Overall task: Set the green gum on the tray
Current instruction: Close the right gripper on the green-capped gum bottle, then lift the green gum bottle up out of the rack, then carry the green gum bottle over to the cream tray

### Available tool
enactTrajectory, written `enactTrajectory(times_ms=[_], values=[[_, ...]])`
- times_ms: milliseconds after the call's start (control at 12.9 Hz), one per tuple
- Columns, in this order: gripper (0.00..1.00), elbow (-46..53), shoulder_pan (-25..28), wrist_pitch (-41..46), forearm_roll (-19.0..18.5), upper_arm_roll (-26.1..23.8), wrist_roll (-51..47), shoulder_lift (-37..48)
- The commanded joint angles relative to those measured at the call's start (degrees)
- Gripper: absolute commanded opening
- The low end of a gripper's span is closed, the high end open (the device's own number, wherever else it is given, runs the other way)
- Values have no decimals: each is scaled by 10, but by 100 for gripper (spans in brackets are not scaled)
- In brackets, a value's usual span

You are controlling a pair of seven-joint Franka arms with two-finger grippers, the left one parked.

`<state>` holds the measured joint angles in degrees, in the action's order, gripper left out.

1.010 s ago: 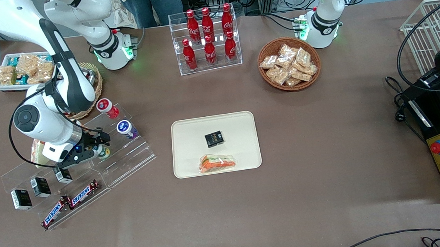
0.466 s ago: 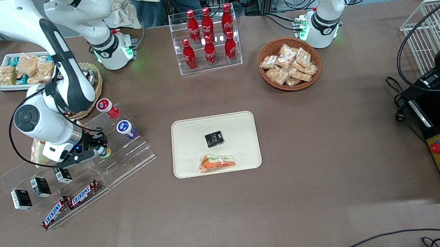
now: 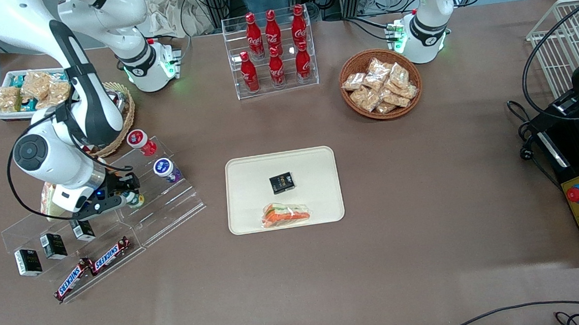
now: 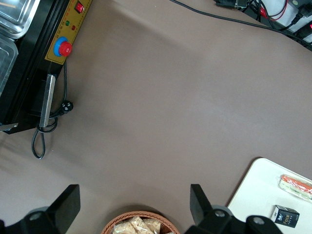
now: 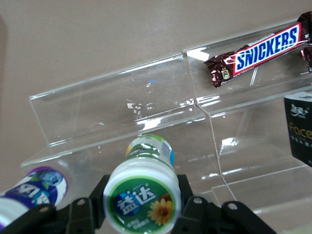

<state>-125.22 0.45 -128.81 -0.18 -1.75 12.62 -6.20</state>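
Note:
The green gum [image 3: 134,199] is a squat bottle with a white lid and a green-and-yellow label. It sits between the fingers of my right gripper [image 3: 130,195] over the clear stepped shelf [image 3: 170,204]. In the right wrist view the gripper [image 5: 144,207] is shut on the gum [image 5: 144,197] at its lid, one black finger on each side. The cream tray [image 3: 249,168] lies on the table toward the parked arm's end from the shelf. It carries a small black box [image 3: 281,182] and a wrapped sandwich [image 3: 286,214].
A purple-bodied bottle [image 3: 166,169] and a red-bodied bottle [image 3: 139,141] stand on the shelf beside the gripper. Snickers bars [image 3: 93,265] and black boxes [image 3: 53,245] lie on its lower steps. A cola rack [image 3: 272,49], a snack basket [image 3: 381,83] and a white snack bin [image 3: 30,93] stand farther off.
The right arm has closed its gripper on the green gum. Nothing else on the table has moved.

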Motion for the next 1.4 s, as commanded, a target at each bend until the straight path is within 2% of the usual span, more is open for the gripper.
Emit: enactTrajectory(times_ms=[0,155,388,544,1010,1320], values=[[15,38,1,75,9,-1,7,25],[15,80,2,126,12,-1,7,24],[15,116,21,151,25,-12,-9,24],[15,122,21,152,45,-41,-61,24],[16,125,23,143,40,-164,-279,1],[16,124,38,99,37,-199,-357,-29]])
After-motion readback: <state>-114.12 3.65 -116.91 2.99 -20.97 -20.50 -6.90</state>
